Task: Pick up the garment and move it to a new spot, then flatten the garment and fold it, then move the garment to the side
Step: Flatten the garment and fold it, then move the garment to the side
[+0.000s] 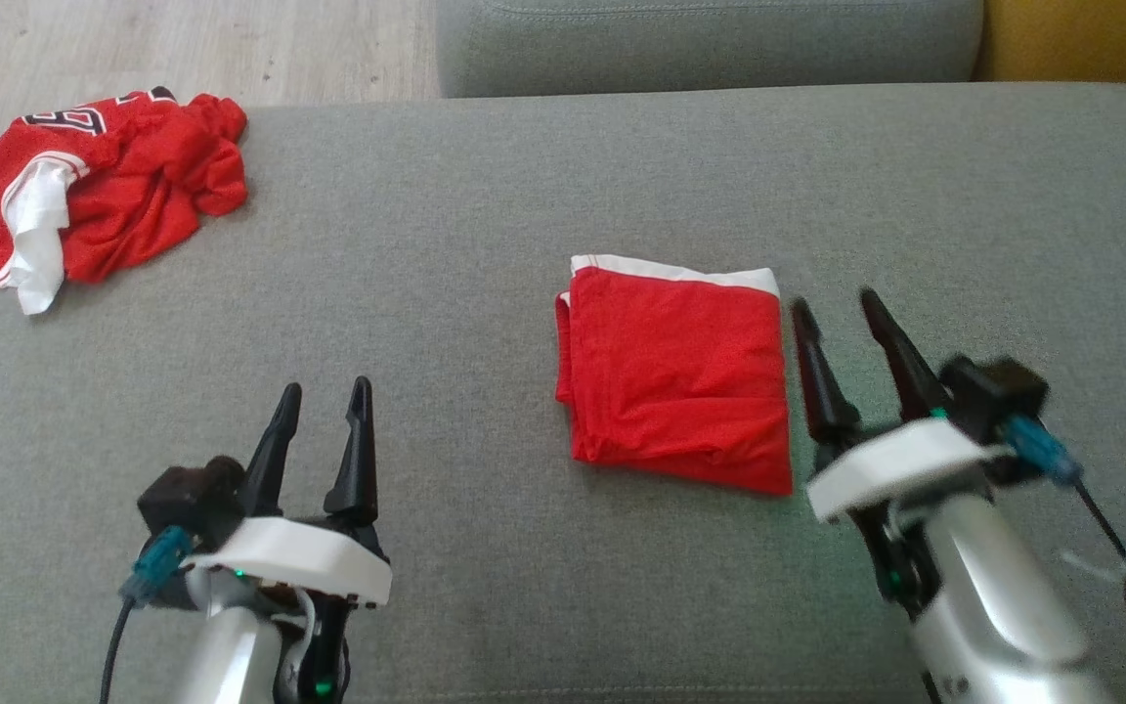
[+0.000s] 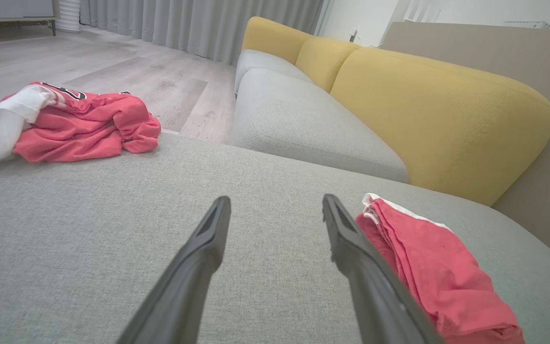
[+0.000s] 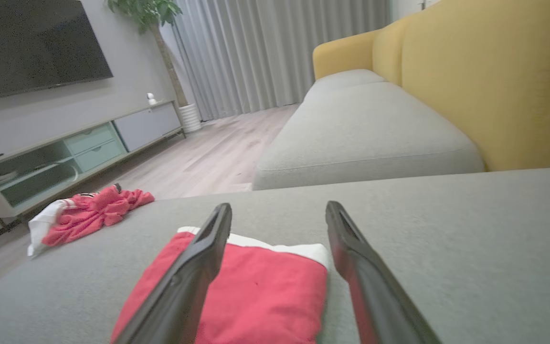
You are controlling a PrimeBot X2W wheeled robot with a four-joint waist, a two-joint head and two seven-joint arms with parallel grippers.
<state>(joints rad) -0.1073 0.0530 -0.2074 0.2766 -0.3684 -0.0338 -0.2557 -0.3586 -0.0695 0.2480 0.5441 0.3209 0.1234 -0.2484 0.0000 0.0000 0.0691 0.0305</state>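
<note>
A red garment [image 1: 675, 376] with a white band along its far edge lies folded into a neat rectangle on the grey sofa seat [image 1: 485, 244]. It also lies low right as the folded garment [image 2: 435, 267] in the left wrist view, and low, just left of centre, as the folded garment [image 3: 256, 291] in the right wrist view. My right gripper [image 1: 842, 308] is open just right of it, above the seat, with nothing between its fingers. My left gripper [image 1: 326, 391] is open well to the garment's left, holding nothing.
A crumpled red and white jersey [image 1: 99, 191] lies at the far left corner of the seat, close to the edge. Another grey sofa cushion [image 1: 710, 44] and yellow backrests [image 2: 437, 114] stand beyond. Wooden floor [image 1: 182, 44] lies past the left edge.
</note>
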